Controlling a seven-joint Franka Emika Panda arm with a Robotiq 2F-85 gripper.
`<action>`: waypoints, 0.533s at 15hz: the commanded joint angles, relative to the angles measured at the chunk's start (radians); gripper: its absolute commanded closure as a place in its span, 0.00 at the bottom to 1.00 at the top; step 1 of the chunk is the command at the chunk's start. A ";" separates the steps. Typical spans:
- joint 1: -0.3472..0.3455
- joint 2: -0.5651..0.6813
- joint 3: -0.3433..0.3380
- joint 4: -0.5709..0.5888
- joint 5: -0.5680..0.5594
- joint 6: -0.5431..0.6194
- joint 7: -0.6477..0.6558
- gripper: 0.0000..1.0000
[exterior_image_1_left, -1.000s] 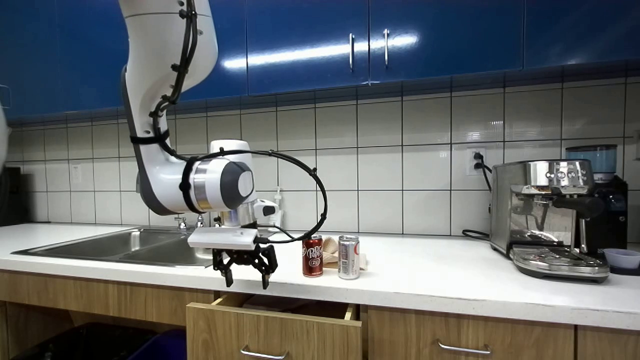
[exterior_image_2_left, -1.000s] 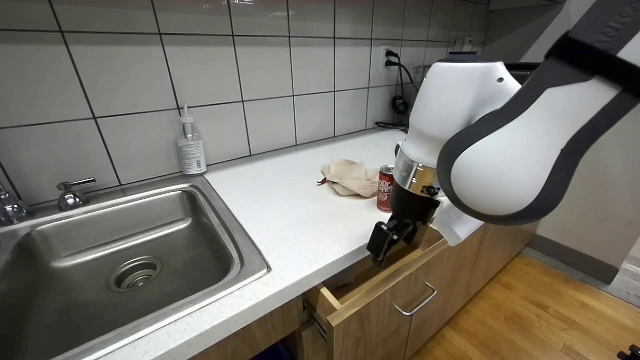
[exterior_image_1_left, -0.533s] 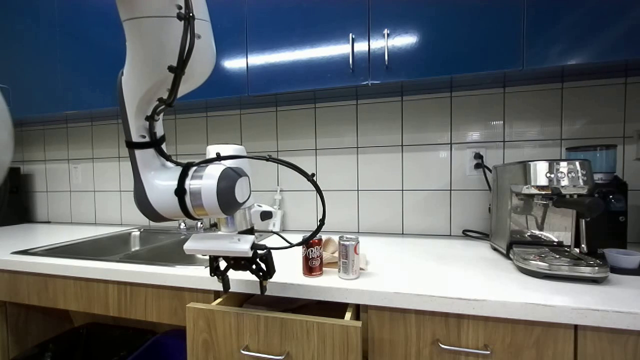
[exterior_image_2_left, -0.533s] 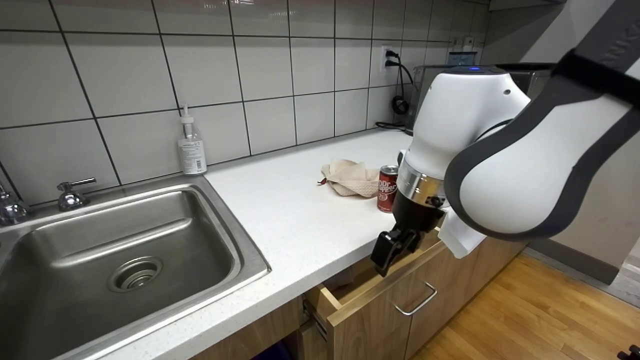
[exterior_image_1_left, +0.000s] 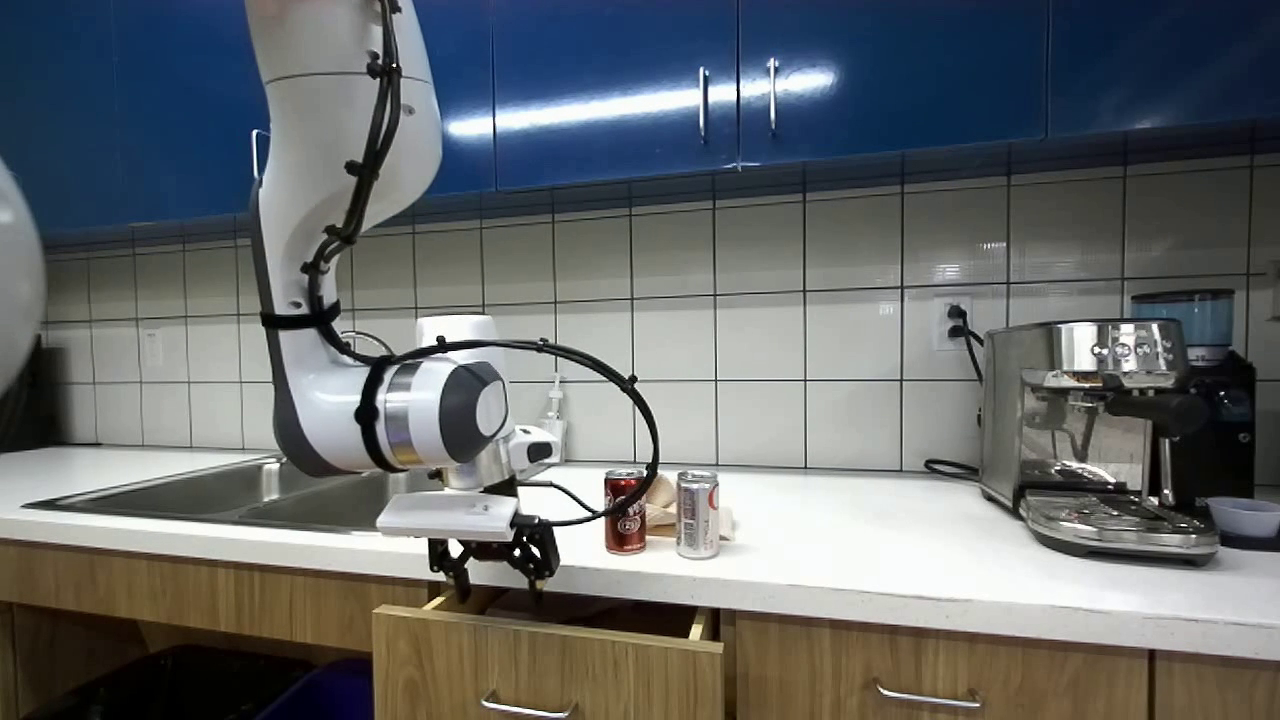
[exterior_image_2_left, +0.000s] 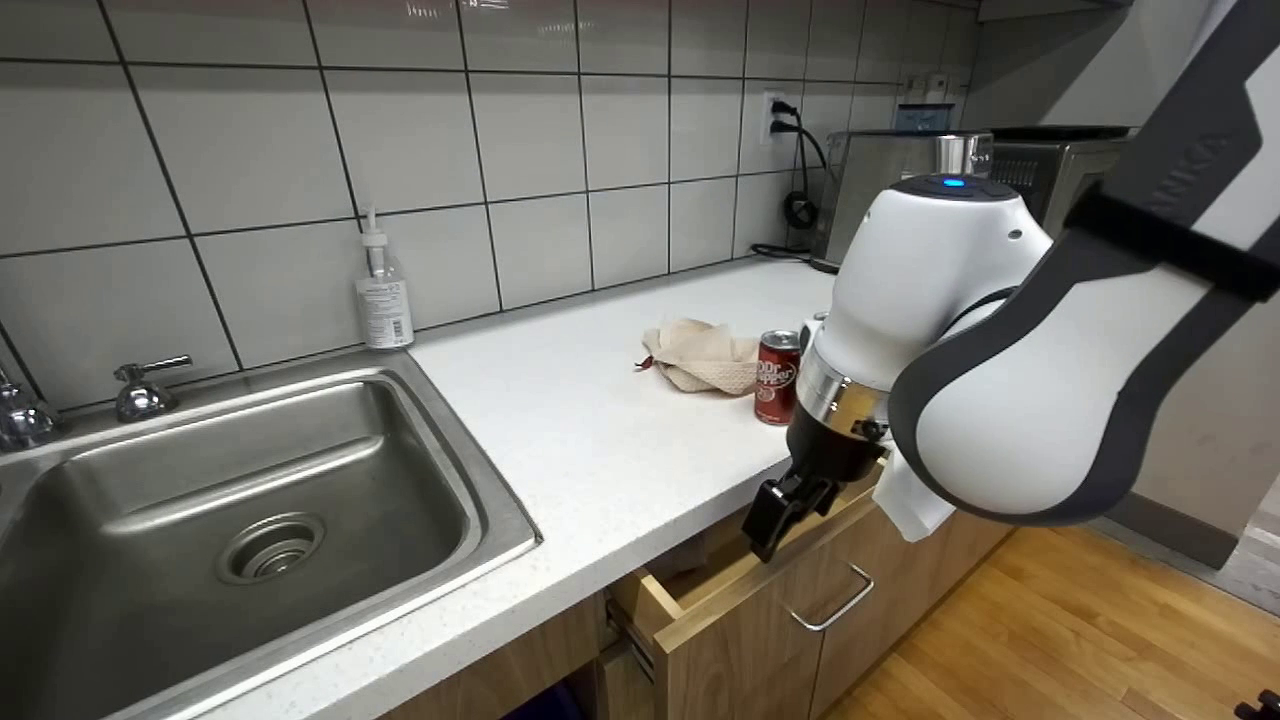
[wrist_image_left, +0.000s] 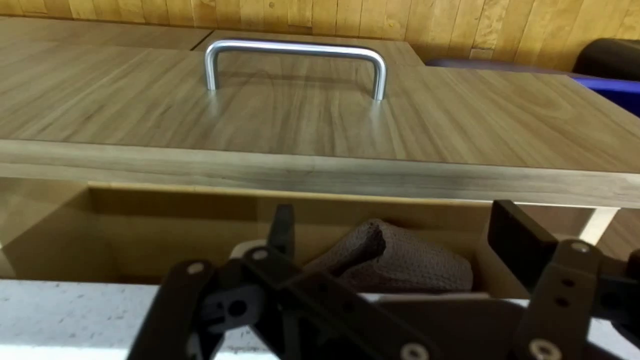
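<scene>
Drawer (wrist_image_left: 315, 172) pulled out, right under my gripper (exterior_image_1_left: 500, 592); jaws spread wide. Wrist view gives me a brown cloth (wrist_image_left: 425, 260) inside it, showing btwn the jaws but lying lower. Red can (exterior_image_1_left: 626, 535) & silver can (exterior_image_1_left: 692, 520) upright on counter (exterior_image_1_left: 850, 540), off to one side of the jaws; sink (exterior_image_2_left: 360, 590) on the opp. side.

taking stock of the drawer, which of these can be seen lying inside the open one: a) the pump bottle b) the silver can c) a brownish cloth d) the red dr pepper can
c: the wrist view shows a brownish cloth inside the open drawer, while the red Dr Pepper can stands on the counter in both exterior views.
</scene>
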 joint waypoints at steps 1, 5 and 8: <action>0.009 0.049 -0.016 0.035 0.007 0.032 -0.014 0.00; -0.004 0.083 -0.005 0.064 0.023 0.053 -0.018 0.00; -0.007 0.107 -0.001 0.084 0.030 0.061 -0.020 0.00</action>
